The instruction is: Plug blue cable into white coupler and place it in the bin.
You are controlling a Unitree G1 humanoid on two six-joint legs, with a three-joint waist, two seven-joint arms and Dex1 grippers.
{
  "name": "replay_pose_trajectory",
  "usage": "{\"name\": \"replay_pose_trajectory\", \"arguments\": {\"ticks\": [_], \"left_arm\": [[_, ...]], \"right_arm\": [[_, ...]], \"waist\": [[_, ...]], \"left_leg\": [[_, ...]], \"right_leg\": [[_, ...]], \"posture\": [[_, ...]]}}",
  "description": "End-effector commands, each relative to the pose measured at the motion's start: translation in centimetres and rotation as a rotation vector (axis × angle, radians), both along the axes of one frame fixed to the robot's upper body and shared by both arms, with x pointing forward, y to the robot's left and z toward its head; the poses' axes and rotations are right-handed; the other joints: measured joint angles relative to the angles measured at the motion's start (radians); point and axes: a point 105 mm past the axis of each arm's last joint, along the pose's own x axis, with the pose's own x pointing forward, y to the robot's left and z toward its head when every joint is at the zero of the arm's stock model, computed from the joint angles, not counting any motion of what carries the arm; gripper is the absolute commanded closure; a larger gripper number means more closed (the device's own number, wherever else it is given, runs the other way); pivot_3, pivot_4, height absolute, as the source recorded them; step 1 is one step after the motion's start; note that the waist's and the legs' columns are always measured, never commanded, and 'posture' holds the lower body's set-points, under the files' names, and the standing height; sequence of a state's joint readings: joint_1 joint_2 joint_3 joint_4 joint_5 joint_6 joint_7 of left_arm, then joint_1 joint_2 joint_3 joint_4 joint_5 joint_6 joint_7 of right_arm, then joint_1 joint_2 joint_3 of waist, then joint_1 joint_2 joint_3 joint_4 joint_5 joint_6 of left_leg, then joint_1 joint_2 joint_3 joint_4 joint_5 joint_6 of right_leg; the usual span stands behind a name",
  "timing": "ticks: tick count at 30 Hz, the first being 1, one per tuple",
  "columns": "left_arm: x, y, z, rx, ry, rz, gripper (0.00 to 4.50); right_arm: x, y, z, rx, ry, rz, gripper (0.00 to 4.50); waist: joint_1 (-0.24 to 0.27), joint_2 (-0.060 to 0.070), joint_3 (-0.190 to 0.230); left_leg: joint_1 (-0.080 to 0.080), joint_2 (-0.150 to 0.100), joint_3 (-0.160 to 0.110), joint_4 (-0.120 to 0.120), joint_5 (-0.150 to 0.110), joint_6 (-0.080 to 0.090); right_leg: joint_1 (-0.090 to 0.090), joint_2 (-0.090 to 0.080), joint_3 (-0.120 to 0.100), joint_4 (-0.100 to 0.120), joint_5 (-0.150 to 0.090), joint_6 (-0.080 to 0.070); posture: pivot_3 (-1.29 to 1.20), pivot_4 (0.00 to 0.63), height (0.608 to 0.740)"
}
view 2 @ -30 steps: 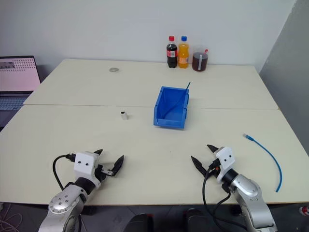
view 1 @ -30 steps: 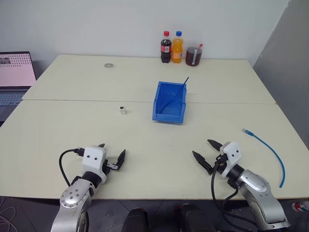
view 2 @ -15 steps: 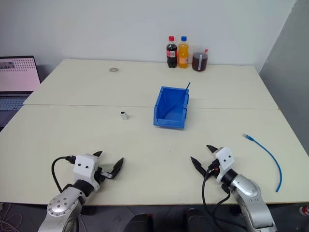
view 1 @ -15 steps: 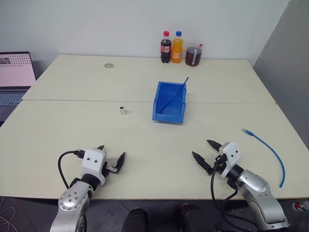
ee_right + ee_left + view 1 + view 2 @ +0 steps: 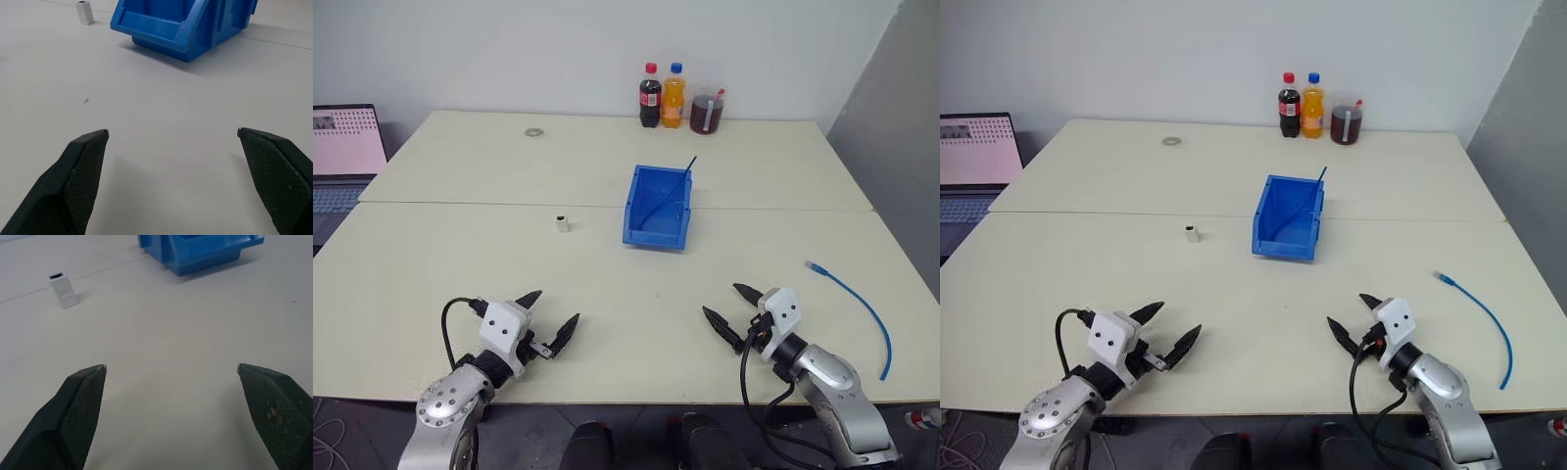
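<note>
Blue bin (image 5: 657, 209) is my landmark, standing near the middle of the cream table (image 5: 607, 294), on the seam between the 2 tabletops, its lower lip facing the robot. I read everything else from it.

White coupler (image 5: 562, 224) stands upright on the table to the left of the bin, near it but apart, dark socket upward. From the left wrist camera I see it (image 5: 63, 290) ahead of the fingers, with the bin's corner off to one side.

Blue cable (image 5: 857, 309) lies loose on the table well to the right of the bin and nearer the robot, curving along the right edge, its clear plug end (image 5: 814, 265) being the end closest to the bin.

Left gripper (image 5: 551, 321) hovers over the near table edge, well short of the bin and left of it; jaws spread wide, nothing between them.

Right gripper (image 5: 727, 310) sits short of the bin and slightly right, jaws likewise wide apart and empty, left of the cable.

3 drink containers (image 5: 678, 98) stand beyond the bin at the far edge.
</note>
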State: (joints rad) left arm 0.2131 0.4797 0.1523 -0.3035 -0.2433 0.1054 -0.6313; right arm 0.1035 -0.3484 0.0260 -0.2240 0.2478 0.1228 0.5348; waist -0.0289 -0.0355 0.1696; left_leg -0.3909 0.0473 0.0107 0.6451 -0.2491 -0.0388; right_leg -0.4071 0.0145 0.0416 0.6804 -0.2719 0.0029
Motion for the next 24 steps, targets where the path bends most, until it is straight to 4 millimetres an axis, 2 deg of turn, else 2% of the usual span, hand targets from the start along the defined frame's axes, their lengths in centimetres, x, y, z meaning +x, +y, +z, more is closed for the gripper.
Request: {"name": "replay_pose_trajectory", "arguments": {"ticks": [1,3,6,7,12,16,19,24], "left_arm": [[1.3,-3.0,3.5,0.005,-0.057,-0.212,0.00],[2.1,-4.1,4.5,-0.003,-0.038,-0.285,0.00],[2.8,-5.7,5.4,0.033,0.000,-0.401,0.00],[3.0,-6.6,5.9,0.048,0.008,-0.451,0.00],[2.7,-9.2,6.6,0.129,0.048,-0.637,0.00],[2.6,-9.9,6.6,0.168,0.053,-0.692,0.00],[3.1,-11.0,6.6,0.200,0.021,-0.734,0.00],[3.4,-12.3,6.5,0.197,-0.004,-0.767,0.00]], "right_arm": [[1.1,-4.3,4.9,-0.002,-0.160,-0.158,0.01],[1.2,-6.7,5.8,-0.038,-0.177,-0.219,0.01],[1.0,-10.5,6.2,-0.086,-0.141,-0.305,0.01],[0.9,-12.2,6.0,-0.106,-0.109,-0.340,0.01],[0.6,-17.8,5.3,-0.155,0.039,-0.455,0.01],[0.3,-19.4,4.8,-0.151,0.107,-0.469,0.01],[-0.4,-21.3,3.3,-0.153,0.224,-0.496,0.01],[-1.0,-21.2,1.7,-0.171,0.345,-0.445,0.01]], "waist": [[0.003,0.001,0.000],[0.010,0.002,0.001],[0.010,0.002,0.001],[0.010,0.002,0.001],[-0.001,0.002,0.002],[-0.008,0.003,0.001],[-0.007,0.003,0.002],[-0.001,0.004,0.002]], "left_leg": [[0.000,0.000,0.000,0.000,0.000,0.000],[-0.001,-0.001,0.000,0.001,0.000,0.000],[-0.001,-0.003,0.002,0.001,0.000,0.000],[-0.002,-0.003,0.002,0.001,0.000,0.000],[-0.002,-0.004,0.001,0.000,0.000,0.000],[0.000,-0.003,0.002,-0.001,0.000,0.000],[0.000,-0.002,0.001,-0.001,0.000,0.000],[-0.001,-0.004,0.002,0.000,0.000,0.000]], "right_leg": [[0.000,0.000,0.000,0.000,0.000,0.000],[0.000,0.001,-0.001,0.000,0.001,0.002],[0.000,0.001,0.001,-0.001,0.002,0.005],[0.000,0.001,0.001,-0.002,0.002,0.005],[0.000,0.002,0.001,-0.001,0.001,0.003],[0.000,0.004,0.002,-0.001,0.001,0.002],[0.000,0.005,0.001,0.000,0.000,0.002],[0.000,0.004,0.002,-0.001,0.001,0.003]], "posture": [[0.00,0.150,0.740],[0.00,0.150,0.740],[0.00,0.150,0.740],[0.00,0.150,0.740],[0.00,0.150,0.740],[0.00,0.150,0.740],[0.00,0.150,0.740],[0.00,0.150,0.740]]}}
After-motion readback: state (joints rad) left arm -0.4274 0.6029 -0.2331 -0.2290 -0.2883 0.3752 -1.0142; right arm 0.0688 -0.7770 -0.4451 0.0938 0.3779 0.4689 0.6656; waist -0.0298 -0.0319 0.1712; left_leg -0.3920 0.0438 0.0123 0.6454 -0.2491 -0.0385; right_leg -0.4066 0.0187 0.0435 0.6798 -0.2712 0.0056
